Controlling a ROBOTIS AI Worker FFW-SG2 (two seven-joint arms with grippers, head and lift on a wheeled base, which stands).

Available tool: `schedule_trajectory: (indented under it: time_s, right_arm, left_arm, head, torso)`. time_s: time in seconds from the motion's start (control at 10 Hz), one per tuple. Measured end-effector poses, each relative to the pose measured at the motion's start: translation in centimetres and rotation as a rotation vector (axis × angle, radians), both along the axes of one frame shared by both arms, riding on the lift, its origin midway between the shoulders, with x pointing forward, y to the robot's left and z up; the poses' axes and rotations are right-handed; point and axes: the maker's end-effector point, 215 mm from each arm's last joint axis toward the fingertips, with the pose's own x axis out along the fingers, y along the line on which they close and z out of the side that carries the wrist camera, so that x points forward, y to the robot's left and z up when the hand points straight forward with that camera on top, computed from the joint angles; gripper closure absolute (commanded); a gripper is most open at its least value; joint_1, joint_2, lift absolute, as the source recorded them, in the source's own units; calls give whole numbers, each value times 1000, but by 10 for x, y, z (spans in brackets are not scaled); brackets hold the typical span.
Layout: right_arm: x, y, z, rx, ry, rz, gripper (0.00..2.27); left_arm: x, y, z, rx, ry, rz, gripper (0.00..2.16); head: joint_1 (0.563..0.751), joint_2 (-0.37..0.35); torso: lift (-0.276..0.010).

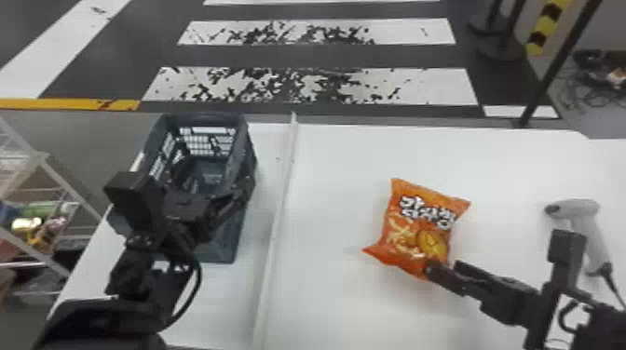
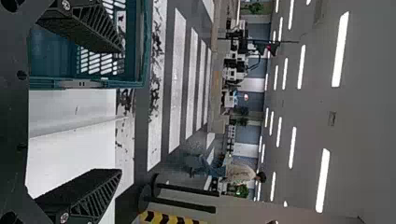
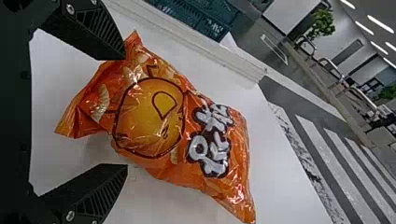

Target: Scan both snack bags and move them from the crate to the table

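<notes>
Indoor hall, lab-like: crosswalk stripes (image 1: 309,86) across floor, strip lights (image 2: 341,49) overhead, yellow-black post (image 1: 547,25), greenery (image 3: 322,23).

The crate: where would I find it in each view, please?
Head view: the crate stands left of the snack bag, partly behind the left arm.
Left wrist view: its rim lies beside one claw finger.
Right wrist view: its wall shows beyond the snack bag.
Shared landmark: white crossing stripes on the floor.

Crosswalk (image 1: 307,88): white stripes, black patches noted. Left of it, a yellow floor line (image 1: 70,104) and, nearer, a light-framed rack (image 1: 42,156). Right, hazard striping (image 1: 548,25) and tangled cables (image 1: 588,84). Above and beyond, lit ceiling strip lights (image 2: 340,49).
</notes>
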Motion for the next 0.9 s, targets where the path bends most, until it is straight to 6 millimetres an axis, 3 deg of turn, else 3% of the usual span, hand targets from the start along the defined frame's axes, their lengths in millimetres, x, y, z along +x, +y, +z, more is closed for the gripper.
schedule_trajectory:
  time_s: [0.1,0.2,0.3,0.9]
  right_arm:
    - [3,4,-6,6,23,14,566]
    - [5,6,-11,13,37,23,1787]
    - [6,9,-14,18,41,26,2256]
    - [17,-3,7,54,-9,-6,2256]
  left_arm:
    - [-1,-1,-3,1,7,-3,83]
    - [-3,-1,-5,0,11,-5,83]
    - [-3,-1,-6,1,15,-6,83]
    - [-5,-1,-15,-1,31,-7,87]
  head:
    - [695,86]
    - [695,89]
    - [695,92]
    - [695,80]
  torso:
    - [-88]
    - [-88]
    - [-88]
    - [-88]
